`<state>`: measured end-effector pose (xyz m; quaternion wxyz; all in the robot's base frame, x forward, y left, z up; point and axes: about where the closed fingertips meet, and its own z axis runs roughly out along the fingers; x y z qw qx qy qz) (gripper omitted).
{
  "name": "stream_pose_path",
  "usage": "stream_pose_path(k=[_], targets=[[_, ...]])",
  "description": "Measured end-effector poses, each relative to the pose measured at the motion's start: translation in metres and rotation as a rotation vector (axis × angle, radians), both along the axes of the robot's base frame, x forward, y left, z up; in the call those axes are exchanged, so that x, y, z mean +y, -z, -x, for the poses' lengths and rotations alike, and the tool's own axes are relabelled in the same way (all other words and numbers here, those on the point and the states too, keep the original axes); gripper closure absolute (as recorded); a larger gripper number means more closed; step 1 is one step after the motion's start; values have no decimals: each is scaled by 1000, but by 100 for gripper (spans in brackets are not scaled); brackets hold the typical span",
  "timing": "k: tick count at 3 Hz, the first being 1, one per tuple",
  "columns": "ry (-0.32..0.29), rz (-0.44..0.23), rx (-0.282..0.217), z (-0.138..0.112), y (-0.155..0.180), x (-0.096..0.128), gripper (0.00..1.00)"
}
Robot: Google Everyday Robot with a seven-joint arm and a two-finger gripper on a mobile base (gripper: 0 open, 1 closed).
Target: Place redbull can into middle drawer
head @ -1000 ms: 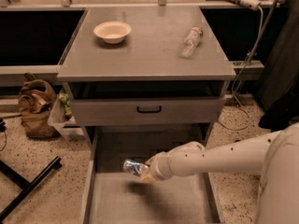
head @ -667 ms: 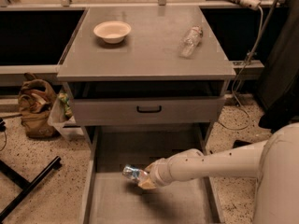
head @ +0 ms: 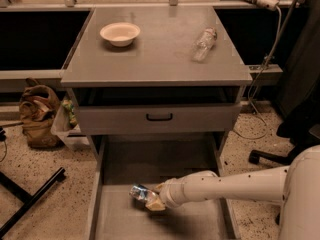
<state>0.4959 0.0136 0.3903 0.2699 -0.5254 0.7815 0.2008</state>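
The redbull can (head: 139,192), silver and blue, is held on its side in my gripper (head: 151,200), just above the floor of the open middle drawer (head: 200,223). The gripper's fingers are closed around the can's right end. My white arm (head: 225,185) reaches in from the right over the drawer tray. The drawer is pulled fully out below the cabinet, its grey floor showing around the can.
A grey drawer front with a black handle (head: 159,117) sits above the open tray. On the cabinet top are a white bowl (head: 119,33) and a clear plastic bottle (head: 204,44). A brown bag (head: 37,115) lies on the floor at left; a black stand leg (head: 30,200) is nearby.
My gripper and the can have moved lower and a little toward the front of the drawer, nearer its floor.
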Motion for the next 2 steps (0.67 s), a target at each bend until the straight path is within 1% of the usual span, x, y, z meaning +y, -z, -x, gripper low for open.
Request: stream_pose_path(k=[1, 2], targets=[[-9, -39, 14, 4, 10, 3, 100], [-11, -41, 15, 5, 11, 3, 82]])
